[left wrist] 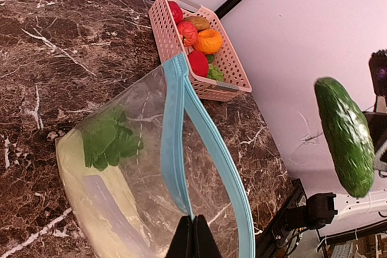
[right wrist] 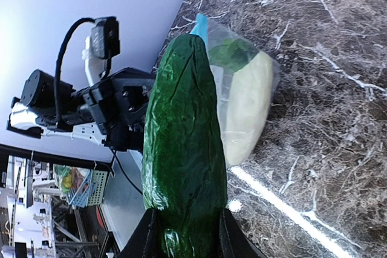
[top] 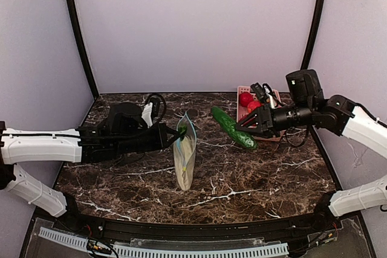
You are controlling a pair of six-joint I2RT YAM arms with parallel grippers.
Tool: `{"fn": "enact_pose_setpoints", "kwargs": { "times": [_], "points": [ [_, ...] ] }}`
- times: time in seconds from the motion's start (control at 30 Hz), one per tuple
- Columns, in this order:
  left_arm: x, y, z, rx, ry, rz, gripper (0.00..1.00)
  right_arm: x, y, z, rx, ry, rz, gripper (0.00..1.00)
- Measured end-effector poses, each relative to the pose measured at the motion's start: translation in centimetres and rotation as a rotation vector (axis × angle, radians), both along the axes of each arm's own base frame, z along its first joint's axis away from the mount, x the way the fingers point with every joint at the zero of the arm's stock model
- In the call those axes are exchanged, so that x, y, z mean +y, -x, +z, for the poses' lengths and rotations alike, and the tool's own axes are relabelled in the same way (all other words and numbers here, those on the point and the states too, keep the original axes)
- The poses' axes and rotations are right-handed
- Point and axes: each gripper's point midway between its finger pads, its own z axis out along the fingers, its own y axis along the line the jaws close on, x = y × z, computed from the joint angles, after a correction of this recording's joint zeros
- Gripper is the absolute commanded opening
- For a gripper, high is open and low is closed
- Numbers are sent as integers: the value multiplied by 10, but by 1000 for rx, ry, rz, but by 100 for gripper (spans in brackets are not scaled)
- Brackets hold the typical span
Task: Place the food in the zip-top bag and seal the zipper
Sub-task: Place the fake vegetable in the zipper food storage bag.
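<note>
The clear zip-top bag (top: 184, 161) stands on the table, its teal zipper (top: 187, 126) at the top. My left gripper (top: 175, 137) is shut on one zipper lip (left wrist: 172, 131), and the mouth gapes open. Inside lie the pale gourd (left wrist: 78, 191) and the leafy green vegetable (left wrist: 109, 140). My right gripper (top: 247, 130) is shut on the long dark-green cucumber (top: 231, 126) and holds it in the air right of the bag's mouth. The cucumber (right wrist: 184, 137) points toward the bag (right wrist: 248, 107). The grapes are not in view.
A pink basket (top: 239, 108) with red and orange toy produce stands at the back right, behind my right gripper. It also shows in the left wrist view (left wrist: 166, 34). Walls close in the table on three sides.
</note>
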Motion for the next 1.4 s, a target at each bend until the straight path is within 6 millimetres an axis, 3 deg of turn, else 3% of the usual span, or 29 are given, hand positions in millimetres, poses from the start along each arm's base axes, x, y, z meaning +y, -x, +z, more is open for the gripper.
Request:
{"fn": "enact_pose_setpoints", "kwargs": {
  "times": [0.23,0.53,0.93,1.4],
  "points": [
    [-14,-1,-21,8,-31,38,1,31,31,-3,86,-18,57,11],
    [-22,-2,-27,9,-24,51,1,58,45,-38,236,56,58,9],
    [-24,-1,-27,8,-18,46,1,70,29,-53,346,125,-77,8],
    [-29,5,-27,7,-22,13,1,102,-11,-61,360,192,-183,8]
  ]
}}
